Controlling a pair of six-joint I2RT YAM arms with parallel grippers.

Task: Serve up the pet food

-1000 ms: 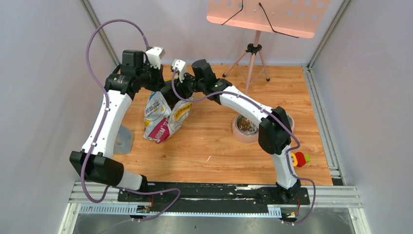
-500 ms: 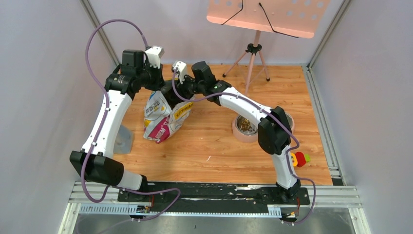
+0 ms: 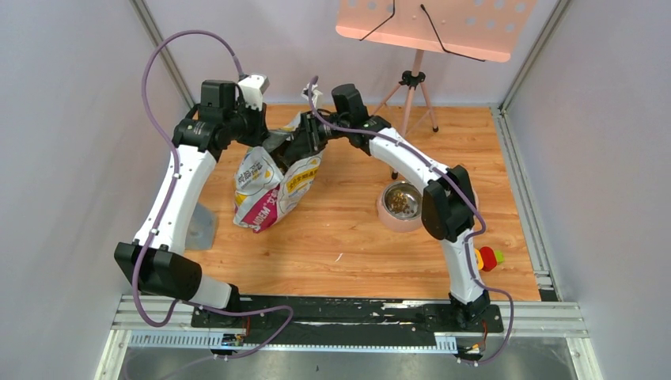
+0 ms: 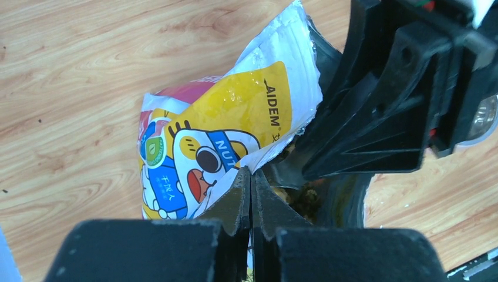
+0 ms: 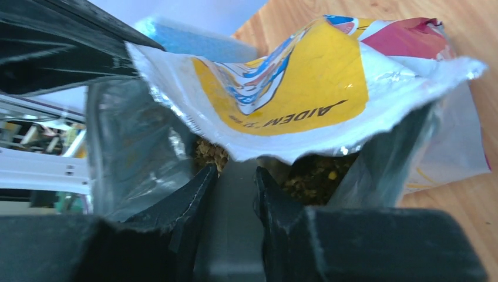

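Observation:
The printed bag (image 3: 269,190) stands on the wooden floor with its mouth open. My left gripper (image 3: 263,141) is shut on the bag's top edge (image 4: 276,147), the jaws (image 4: 251,176) pinching the foil. My right gripper (image 3: 305,144) reaches into the mouth, shut on the grey translucent handle of the scoop (image 5: 235,194); the scoop's cup is hidden inside the bag. Pet food (image 5: 314,179) shows as brown pellets inside the bag, also in the left wrist view (image 4: 302,197). A metal bowl (image 3: 384,207) to the right holds some pet food (image 3: 400,201).
A tripod music stand (image 3: 411,87) with an orange desk stands at the back. A red and green toy (image 3: 489,257) lies by the right arm's base. A grey object (image 3: 202,226) sits at the floor's left edge. Grey walls close in both sides.
My right arm has shifted a little and turned its gripper, its forearm still partly covering the bowl, while the gripper stays in the bag's mouth. The bag's mouth has spread a little. The left arm holds still.

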